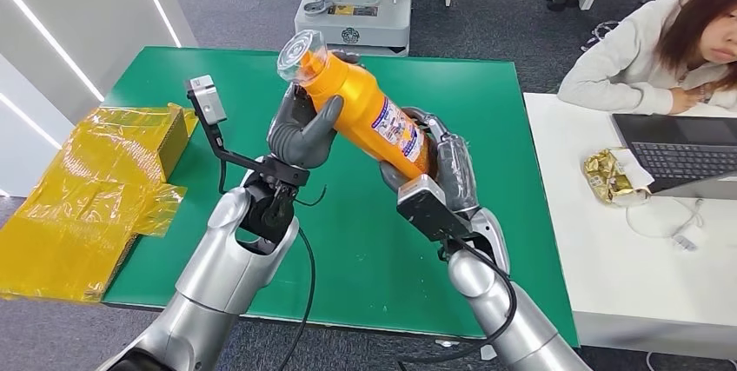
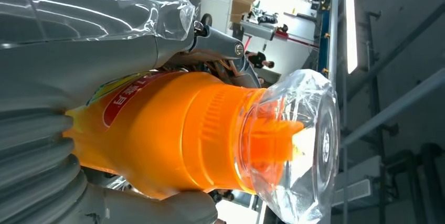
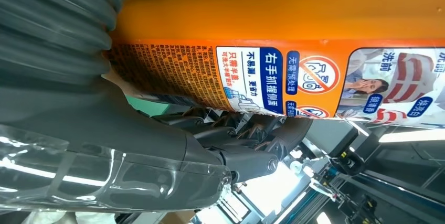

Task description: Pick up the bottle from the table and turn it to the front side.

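1. Orange plastic forms the body of a bottle (image 1: 369, 110) held up in the air above the green tabletop (image 1: 487, 102), tilted so that its cap end points up and to the far left.
2. A clear plastic cap (image 1: 302, 54) covers the orange nozzle; in the left wrist view the same clear cap (image 2: 302, 145) shows the pointed orange spout inside it.
3. The left hand (image 1: 302, 132) wraps its grey fingers around the upper part of the bottle, just below the cap, and holds it.
4. The right hand (image 1: 434, 171) grips the lower part of the bottle, near its base, from the right.
5. A printed label (image 1: 398, 130) with blue, white and red panels faces up and to the right; the right wrist view shows this label (image 3: 294, 82) close up, with Chinese text and red prohibition symbols.
6. A crumpled sheet of yellow plastic wrap (image 1: 82, 197) lies over the left edge of the tabletop.
7. To the right stands a white desk (image 1: 608, 275) with a dark laptop (image 1: 678, 154) and a gold foil wrapper (image 1: 613, 175) on it.
8. A person in a light grey hooded top (image 1: 643, 49) sits at the far side of that desk.
9. A white machine base (image 1: 352, 6) stands on the floor beyond the tabletop.
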Controlling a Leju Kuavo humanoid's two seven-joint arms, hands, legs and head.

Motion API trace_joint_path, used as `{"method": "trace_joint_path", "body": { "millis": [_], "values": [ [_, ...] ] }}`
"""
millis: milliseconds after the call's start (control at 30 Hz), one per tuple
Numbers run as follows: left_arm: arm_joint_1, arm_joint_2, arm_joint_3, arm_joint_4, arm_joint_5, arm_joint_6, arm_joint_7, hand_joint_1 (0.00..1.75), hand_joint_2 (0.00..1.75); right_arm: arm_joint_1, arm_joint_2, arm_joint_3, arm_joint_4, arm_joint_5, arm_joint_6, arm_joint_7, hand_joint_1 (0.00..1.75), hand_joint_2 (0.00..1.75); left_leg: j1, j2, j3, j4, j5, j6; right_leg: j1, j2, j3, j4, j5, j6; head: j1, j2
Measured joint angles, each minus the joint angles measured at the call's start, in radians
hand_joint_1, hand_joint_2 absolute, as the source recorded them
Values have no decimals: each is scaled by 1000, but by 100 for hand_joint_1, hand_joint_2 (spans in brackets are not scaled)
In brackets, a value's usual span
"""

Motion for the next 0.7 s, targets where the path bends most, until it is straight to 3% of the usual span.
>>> {"method": "trace_joint_path", "body": {
  "millis": [333, 500, 567, 600, 700],
  "values": [
    [0, -9, 1, 0, -73, 38, -28, 174, 175, -17, 16, 0, 39, -14, -2, -16, 175, 175, 0, 0, 0, 0, 0, 0, 0, 0, 0, 0, 0, 0, 0, 0],
    [0, -9, 2, 0, -85, 43, -32, 175, 175, -24, 23, -1, 58, -27, -8, -28, 174, 175, 0, 0, 0, 0, 0, 0, 0, 0, 0, 0, 0, 0, 0, 0],
    [0, -9, 2, 1, -90, 45, -34, 175, 175, -25, 25, -1, 64, -32, -9, -32, 166, 175, 0, 0, 0, 0, 0, 0, 0, 0, 0, 0, 0, 0, 0, 0],
    [0, -9, 2, 1, -95, 46, -35, 175, 175, -25, 25, -1, 66, -36, -9, -33, 156, 175, 0, 0, 0, 0, 0, 0, 0, 0, 0, 0, 0, 0, 0, 0],
    [0, -9, 2, 1, -117, 52, -43, 175, 175, -25, 25, -1, 67, -43, -13, -41, 43, 175, 0, 0, 0, 0, 0, 0, 0, 0, 0, 0, 0, 0, 0, 0]
  ]
}}
